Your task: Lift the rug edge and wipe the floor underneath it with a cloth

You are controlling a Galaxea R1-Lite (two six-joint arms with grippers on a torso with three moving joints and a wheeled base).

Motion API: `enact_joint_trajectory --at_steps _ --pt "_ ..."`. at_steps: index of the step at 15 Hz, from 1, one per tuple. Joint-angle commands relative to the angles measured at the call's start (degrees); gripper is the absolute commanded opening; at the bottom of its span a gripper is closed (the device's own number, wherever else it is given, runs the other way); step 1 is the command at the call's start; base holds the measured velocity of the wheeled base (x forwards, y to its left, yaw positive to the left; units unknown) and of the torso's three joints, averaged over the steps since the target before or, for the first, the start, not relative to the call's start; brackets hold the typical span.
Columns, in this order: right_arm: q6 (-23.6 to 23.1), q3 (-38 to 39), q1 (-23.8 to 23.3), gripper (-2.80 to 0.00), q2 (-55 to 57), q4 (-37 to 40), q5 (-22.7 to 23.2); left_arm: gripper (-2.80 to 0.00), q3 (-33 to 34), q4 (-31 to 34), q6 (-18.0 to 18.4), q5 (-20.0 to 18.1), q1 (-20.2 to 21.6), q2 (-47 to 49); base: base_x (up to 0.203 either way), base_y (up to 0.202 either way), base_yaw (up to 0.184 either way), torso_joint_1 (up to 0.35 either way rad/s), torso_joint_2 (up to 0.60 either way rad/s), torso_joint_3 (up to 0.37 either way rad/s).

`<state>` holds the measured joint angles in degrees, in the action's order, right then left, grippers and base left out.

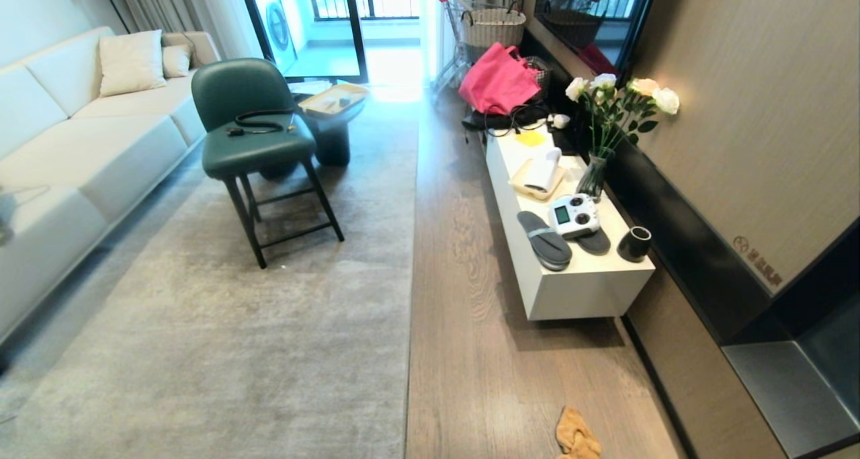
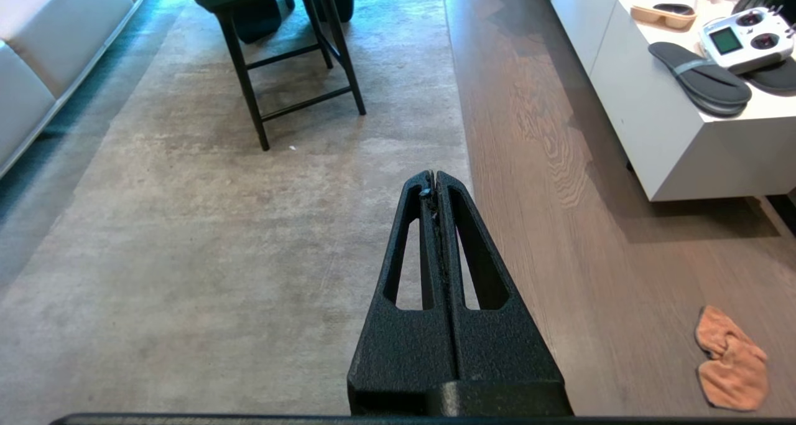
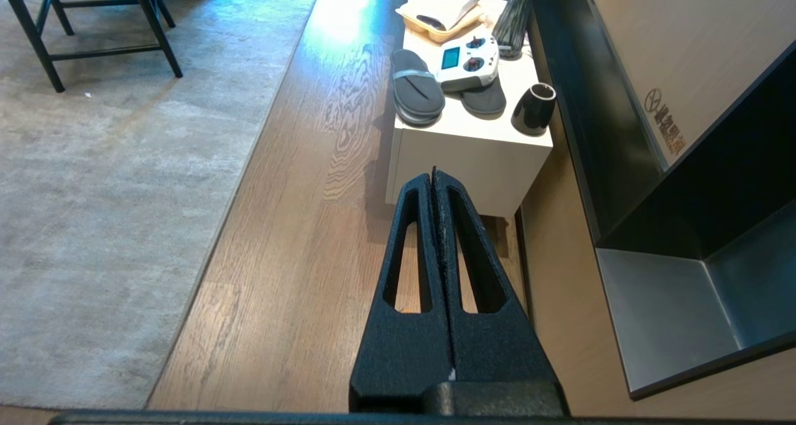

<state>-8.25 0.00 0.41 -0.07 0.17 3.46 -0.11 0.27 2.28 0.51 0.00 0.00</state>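
You see the cloth (image 1: 576, 436) lying crumpled on the floor (image 1: 463, 324) near the white cabinet (image 1: 578, 287), well apart from the rug edge (image 1: 411, 257), where a green chair (image 1: 252, 136) stands on the rug, while your left end effector (image 2: 435, 179) and right end effector (image 3: 433, 177) are both clenched and hold nothing.

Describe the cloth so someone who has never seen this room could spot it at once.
Find the strip of brown wood floor between the grey rug and the white low cabinet. The cloth lies crumpled on that strip, nearer the camera than the cabinet: the only small orange rag on the floor.
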Motion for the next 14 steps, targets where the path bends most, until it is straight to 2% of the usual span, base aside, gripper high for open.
enact_joint_trajectory --at_steps 1,14 --pt "-0.1 0.0 0.02 -2.8 0.07 0.01 0.05 -2.8 0.02 0.0 0.01 -0.07 0.0 0.0 0.0 0.0 0.0 0.173 -0.41 -0.251" --pt "-0.09 0.0 0.02 -2.8 0.07 0.01 0.05 -2.8 0.02 0.0 0.01 0.02 0.0 0.0 0.0 0.0 0.0 0.149 -0.35 -0.2"
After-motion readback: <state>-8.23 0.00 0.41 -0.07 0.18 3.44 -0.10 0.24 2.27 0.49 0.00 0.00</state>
